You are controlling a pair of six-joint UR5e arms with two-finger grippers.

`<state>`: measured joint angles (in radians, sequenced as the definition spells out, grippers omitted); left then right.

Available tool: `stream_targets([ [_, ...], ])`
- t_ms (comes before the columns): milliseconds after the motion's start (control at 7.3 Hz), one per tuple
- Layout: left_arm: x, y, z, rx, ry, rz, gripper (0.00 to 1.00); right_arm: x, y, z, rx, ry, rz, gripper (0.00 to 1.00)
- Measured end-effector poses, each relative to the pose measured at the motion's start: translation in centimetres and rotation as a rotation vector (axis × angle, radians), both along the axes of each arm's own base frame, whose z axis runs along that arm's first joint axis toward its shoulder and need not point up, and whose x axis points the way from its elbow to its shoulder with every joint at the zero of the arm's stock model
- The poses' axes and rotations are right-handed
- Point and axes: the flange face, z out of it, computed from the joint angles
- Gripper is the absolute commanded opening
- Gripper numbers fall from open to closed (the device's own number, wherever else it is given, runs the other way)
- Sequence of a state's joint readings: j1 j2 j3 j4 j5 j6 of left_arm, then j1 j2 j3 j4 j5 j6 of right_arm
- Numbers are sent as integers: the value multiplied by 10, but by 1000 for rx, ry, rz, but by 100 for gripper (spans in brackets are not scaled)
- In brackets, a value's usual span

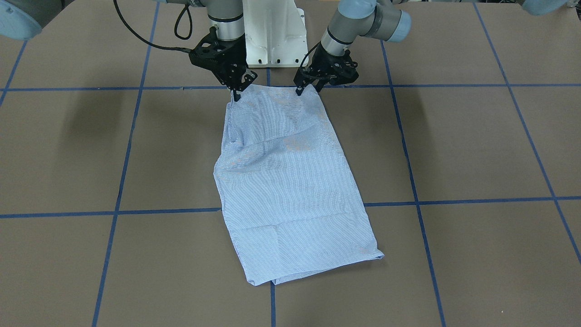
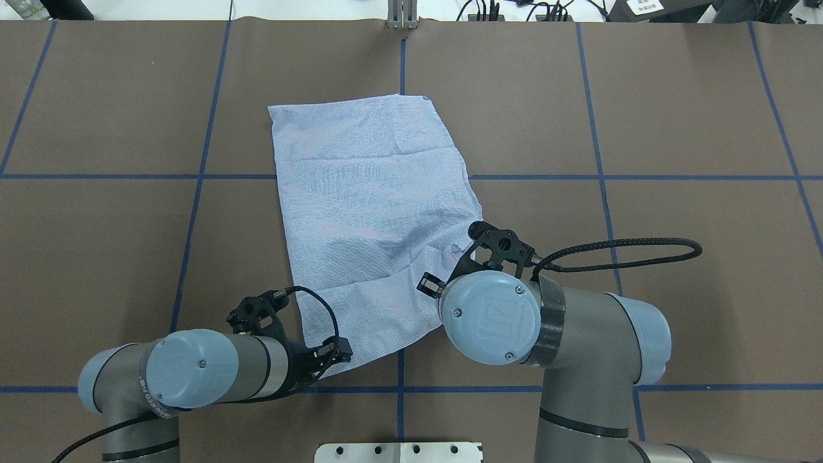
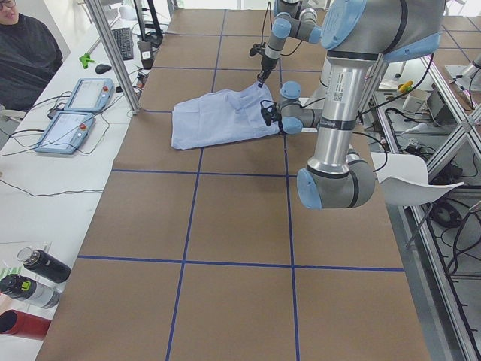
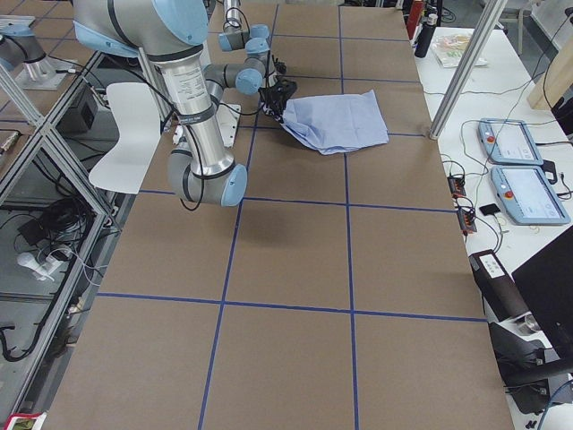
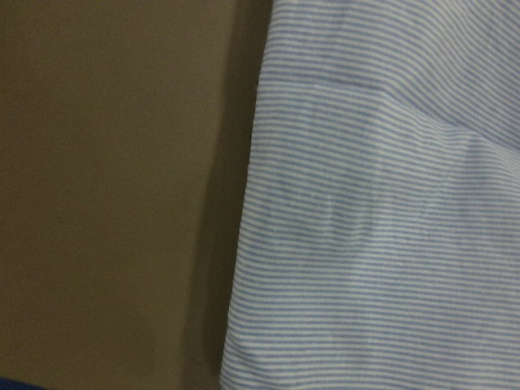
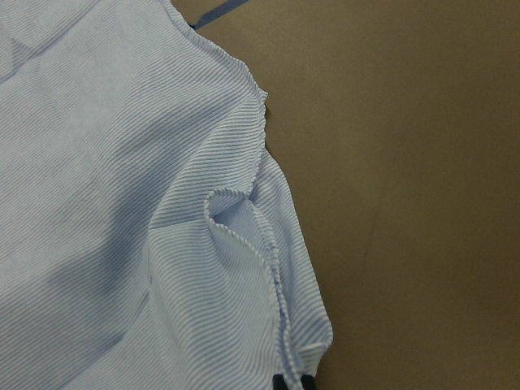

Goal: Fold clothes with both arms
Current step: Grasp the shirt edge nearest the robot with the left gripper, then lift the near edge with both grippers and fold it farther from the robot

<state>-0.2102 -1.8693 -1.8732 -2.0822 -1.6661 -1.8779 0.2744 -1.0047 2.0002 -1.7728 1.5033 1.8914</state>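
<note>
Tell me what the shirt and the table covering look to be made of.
Shirt: thin woven cloth, probably cotton or a blend; matte, with fine blue-white stripes, soft creases and a wavy edge. Table covering: brown matte sheet, perhaps paper or card; flat and unreflective.

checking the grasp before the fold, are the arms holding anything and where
Only the right arm holds the shirt. The left arm's fingers are still closing on one corner of its edge nearest the robot, and the right arm's fingers pinch the other corner.
</note>
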Motion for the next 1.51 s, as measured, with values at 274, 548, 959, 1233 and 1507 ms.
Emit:
stream_targets([
  [274, -2, -1, -5, 3, 11, -2, 0, 0, 0, 0, 0, -1, 0, 0],
  [548, -10, -5, -13, 12, 27, -8, 0, 1, 0, 1, 0, 0, 0, 0],
  [959, -48, -5, -53, 30, 98, 9, 0, 6, 3, 6, -2, 4, -2, 0],
  [1233, -91, 5, -94, 33, 137, 51, 0, 36, 29, -6, 0, -17, -30, 0],
  [1507, -127, 16, -124, 27, 154, 80, 0, 82, 56, -27, -7, -4, -60, 0],
])
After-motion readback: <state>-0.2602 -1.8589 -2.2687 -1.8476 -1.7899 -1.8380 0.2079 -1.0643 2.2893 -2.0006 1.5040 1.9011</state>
